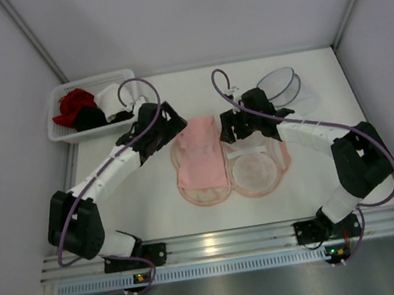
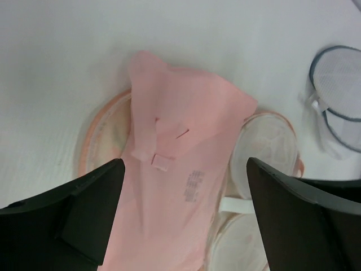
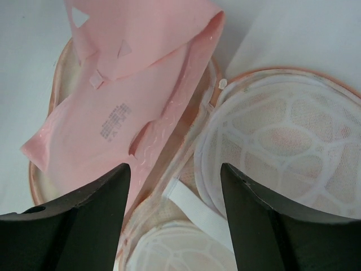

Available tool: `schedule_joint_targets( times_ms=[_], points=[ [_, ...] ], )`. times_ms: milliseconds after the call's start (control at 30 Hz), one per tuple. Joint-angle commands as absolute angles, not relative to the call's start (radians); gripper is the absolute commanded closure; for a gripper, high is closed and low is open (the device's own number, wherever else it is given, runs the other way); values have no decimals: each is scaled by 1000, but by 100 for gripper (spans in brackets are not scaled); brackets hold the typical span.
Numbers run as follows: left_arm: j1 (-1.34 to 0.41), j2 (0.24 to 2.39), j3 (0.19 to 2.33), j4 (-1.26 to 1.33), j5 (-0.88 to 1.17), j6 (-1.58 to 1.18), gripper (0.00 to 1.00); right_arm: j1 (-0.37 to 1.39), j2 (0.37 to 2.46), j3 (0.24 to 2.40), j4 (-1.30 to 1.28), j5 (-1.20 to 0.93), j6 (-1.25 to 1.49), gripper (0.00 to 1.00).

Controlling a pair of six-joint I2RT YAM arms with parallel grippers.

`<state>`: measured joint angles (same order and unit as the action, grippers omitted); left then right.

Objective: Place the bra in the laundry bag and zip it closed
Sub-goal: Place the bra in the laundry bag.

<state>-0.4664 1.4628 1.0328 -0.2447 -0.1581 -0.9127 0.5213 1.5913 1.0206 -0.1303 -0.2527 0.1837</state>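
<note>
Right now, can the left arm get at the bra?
Probably yes: the left gripper hangs open right above the bra, which lies uncovered on the open laundry bag, with nothing between them.

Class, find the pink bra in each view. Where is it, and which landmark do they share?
Top external: bra at centre, on the left half of the laundry bag.
Left wrist: bra mid-frame, reaching the bottom edge.
Right wrist: bra at upper left.
Shared landmark: the white mesh half of the laundry bag, right of the bra.
</note>
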Motion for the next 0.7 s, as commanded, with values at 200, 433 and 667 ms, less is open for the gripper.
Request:
schedule_joint_targets(
  times_ms=[200,433,667],
  points=[
    [-468,1255,919,-373,-16,-761,2,525,1554,1014,-83,-282,205,34],
    [-517,1350,864,-334,109,-647,4,531,1540,983,-69,-316,232,34],
    [-518,1411,799,-302,101,-661,7,540,1493,931,-61,-291,250,34]
  ],
)
